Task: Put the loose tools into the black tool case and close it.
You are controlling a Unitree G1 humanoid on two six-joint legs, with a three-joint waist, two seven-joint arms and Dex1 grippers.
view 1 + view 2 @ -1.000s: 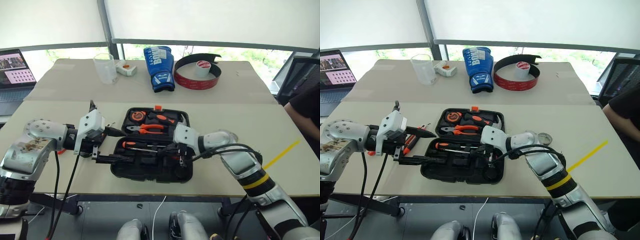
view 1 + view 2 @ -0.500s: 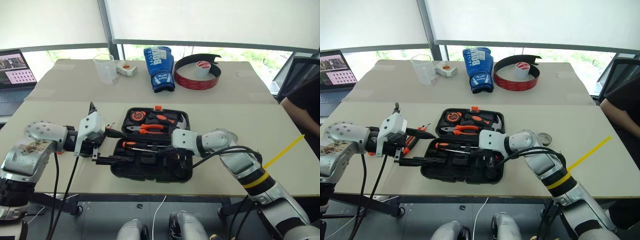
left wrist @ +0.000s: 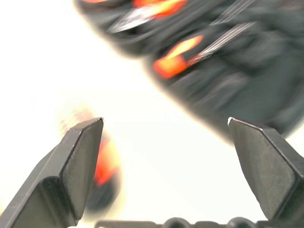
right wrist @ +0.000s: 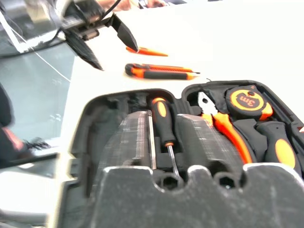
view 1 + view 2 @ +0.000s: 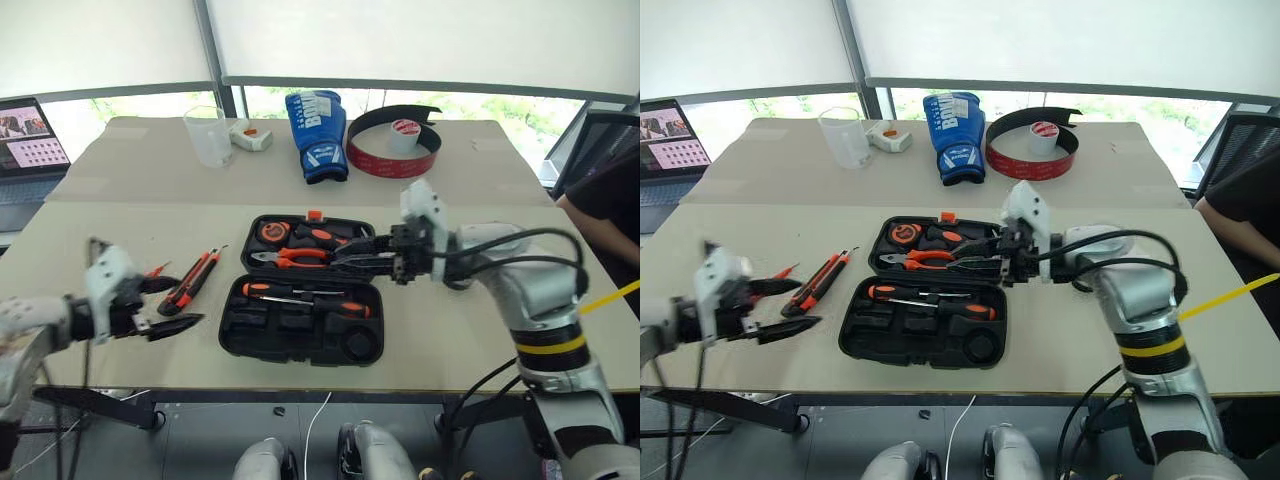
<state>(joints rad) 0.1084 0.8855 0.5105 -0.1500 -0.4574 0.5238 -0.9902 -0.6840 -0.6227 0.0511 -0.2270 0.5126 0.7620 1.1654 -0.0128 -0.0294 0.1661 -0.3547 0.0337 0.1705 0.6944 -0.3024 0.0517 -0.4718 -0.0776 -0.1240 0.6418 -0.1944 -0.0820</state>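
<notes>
Lying open on the tabletop, the black tool case sits between the two claws, with two screwdrivers bedded in its near half and pliers, hammer and tape measure in the far half. The left claw hovers with its fingers spread wide and empty; just beyond it lie the utility knife and the slim tester screwdriver. The right claw hangs above the case's far half, and whether its fingers are parted I cannot tell. Both loose tools look light, rigid and smooth-sided, likely to skid on the bare top, so a pinch across mid-handle seems safest. Behind, a blue glove, a beaker and a red-black band crowd the far table beneath bright windows.
</notes>
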